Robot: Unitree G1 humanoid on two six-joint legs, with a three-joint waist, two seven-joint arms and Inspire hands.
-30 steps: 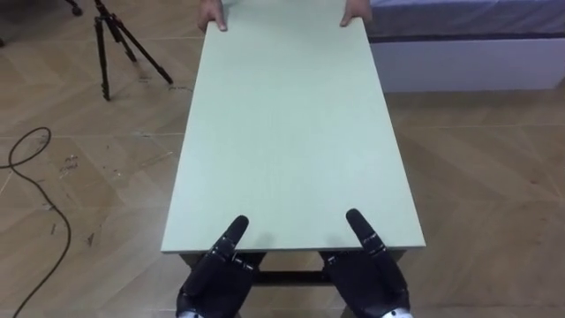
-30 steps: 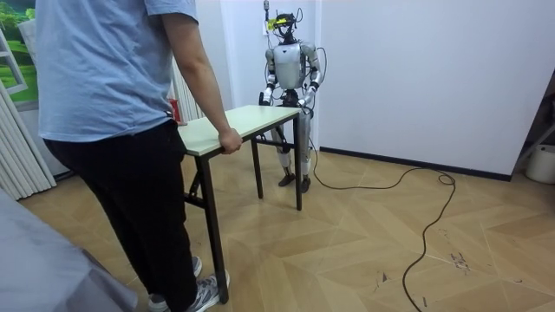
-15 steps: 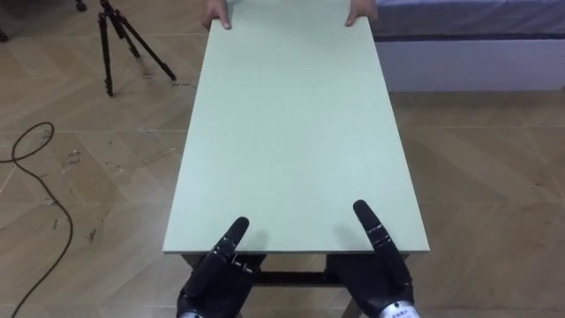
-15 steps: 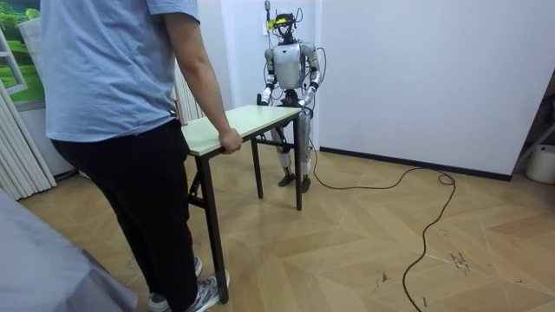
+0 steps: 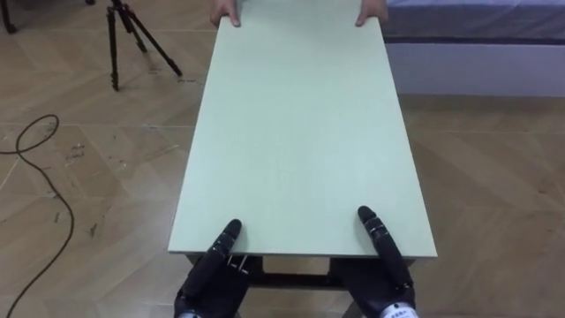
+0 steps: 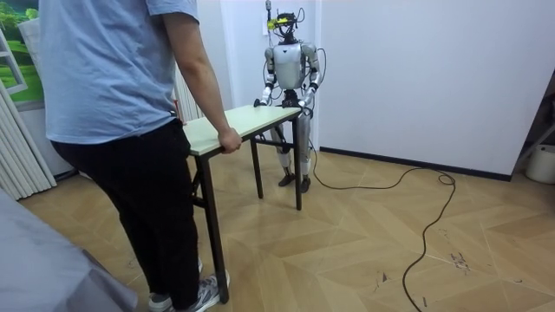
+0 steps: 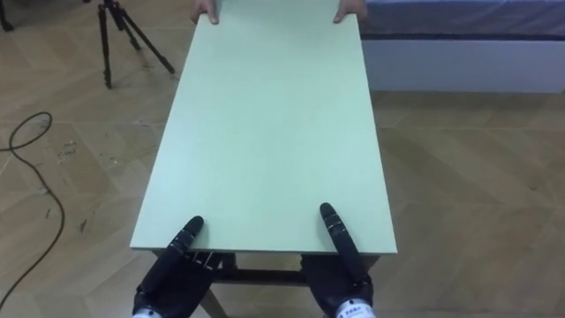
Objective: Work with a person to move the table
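- At the near end of the table [image 5: 300, 132], left eye view: the left hand [image 5: 207, 284] and the right hand [image 5: 386, 278] came up from under the short edge, each with a thumb laid flat on the pale top. The rest of each hand sat below the board, so how they held it could not be told.
- Far end, same view: a person's hand [image 5: 226, 14] was on the left corner and a second hand [image 5: 371, 13] on the right corner, both holding the edge.
- Off to the left, a tripod [image 5: 132, 40] stood on the wood floor [image 5: 494, 177], with a cable [image 5: 35, 159] looping nearer.
- Room view: the robot stood at the table's far end, close to the white wall [image 6: 416, 69], arms reaching to the short edge. The person [image 6: 113, 104] stood at the near end, one hand curled over the corner. The table ran lengthwise between them.
- Right eye view: both thumbs lay on the near edge, and the person's hands were at the far corners.
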